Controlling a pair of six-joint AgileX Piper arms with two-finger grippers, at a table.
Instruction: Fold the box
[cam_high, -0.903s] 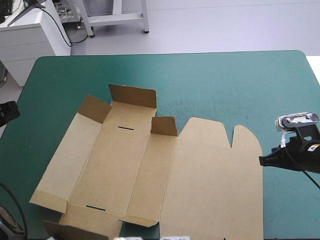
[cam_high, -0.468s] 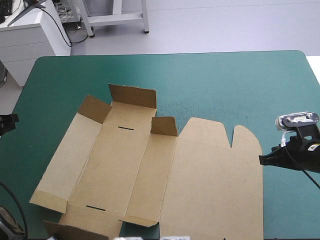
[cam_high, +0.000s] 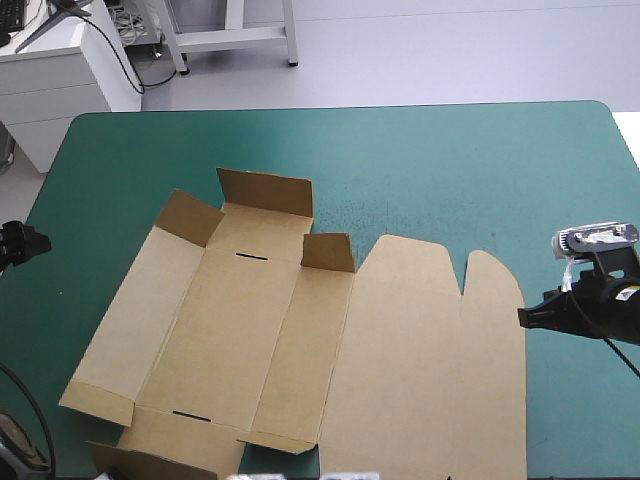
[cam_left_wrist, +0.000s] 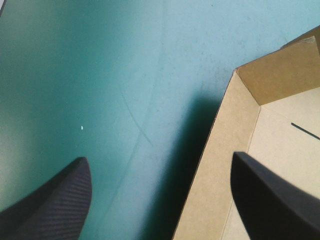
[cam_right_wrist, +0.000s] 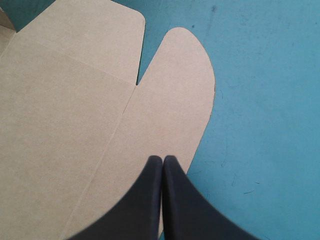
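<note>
The brown box (cam_high: 300, 340) lies spread on the teal-green cover, its lid (cam_high: 420, 370) flat to the right. At its far end a back flap (cam_high: 265, 190) and two corner flaps (cam_high: 328, 252) stand raised. My left gripper (cam_high: 22, 242) hovers at the table's left edge. In the left wrist view it (cam_left_wrist: 160, 200) is open, and the box's left side panel (cam_left_wrist: 235, 155) runs between its fingers below. My right gripper (cam_high: 525, 318) is shut and empty, its tip (cam_right_wrist: 162, 160) over the rim of the lid's rounded flap (cam_right_wrist: 175, 85).
Bare teal-green cover (cam_high: 450, 170) stretches from the box to the table's far edge. A narrower strip (cam_high: 580, 400) lies right of the lid, under the right arm. A raised near flap (cam_high: 150, 462) stands at the front edge.
My left gripper has opened from shut and shifted slightly toward the box. The right arm and the box have stayed put.
</note>
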